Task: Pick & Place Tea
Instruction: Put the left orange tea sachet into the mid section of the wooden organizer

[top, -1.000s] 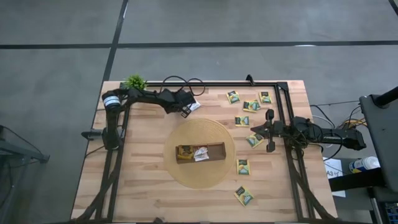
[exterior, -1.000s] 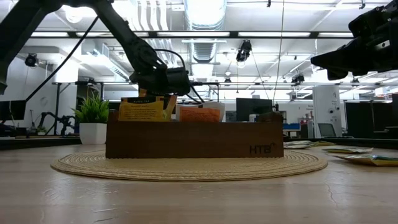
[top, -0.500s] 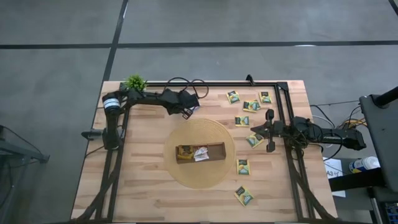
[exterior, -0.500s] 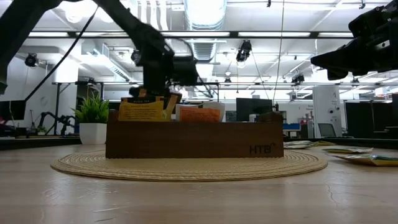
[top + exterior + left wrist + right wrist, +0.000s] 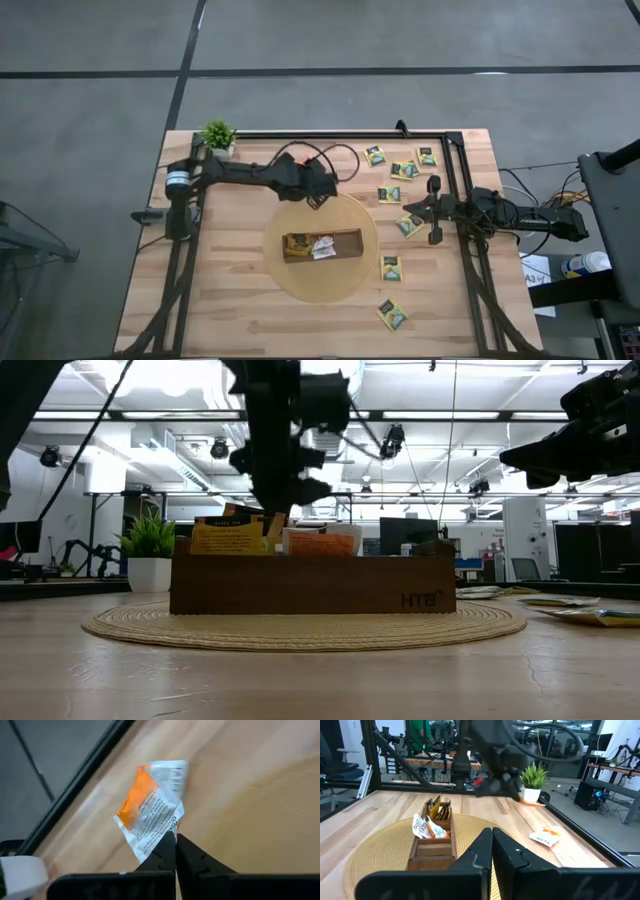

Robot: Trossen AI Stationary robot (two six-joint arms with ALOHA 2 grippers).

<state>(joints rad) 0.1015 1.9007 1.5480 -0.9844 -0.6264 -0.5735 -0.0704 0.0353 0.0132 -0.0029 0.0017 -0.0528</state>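
At least four sachets sit in the wooden tray (image 5: 322, 244) on the round woven mat (image 5: 300, 282), several yellow and some white-and-orange clearly visible, so the job looks early to mid stage, my read. Left tool (image 5: 175, 851) is closed on a white-and-orange sachet (image 5: 150, 815), pinching its lower corner; the sachet hangs above the surface, printed text side up, orange patch at one end, a bit creased. In the high view the left tool (image 5: 320, 192) is at the far edge of the mat, just short of the tray, so the carry looks underway with the drop still to do. In the low view the left arm's end (image 5: 283, 465) hangs above the tray's left part. Right tool (image 5: 492, 851) is shut and holds nothing; the right arm waits at the surface's right side (image 5: 432, 212). Still loose on the surface (image 5: 230, 320): a group of yellow-and-green sachets (image 5: 402, 168) near the far right corner, one just beside the right tool (image 5: 408, 226), one right of the mat (image 5: 391, 268), one nearer the front (image 5: 392, 315). The right wrist view also shows one white-and-orange sachet lying flat beyond the mat (image 5: 545, 836). Roughly eight pieces left outside by my count, so most of the work remains. Sachets are thin flat paper, likely to flex and swing when held by a corner. Small potted plant (image 5: 217, 134) stands at the far left corner, clear of the path
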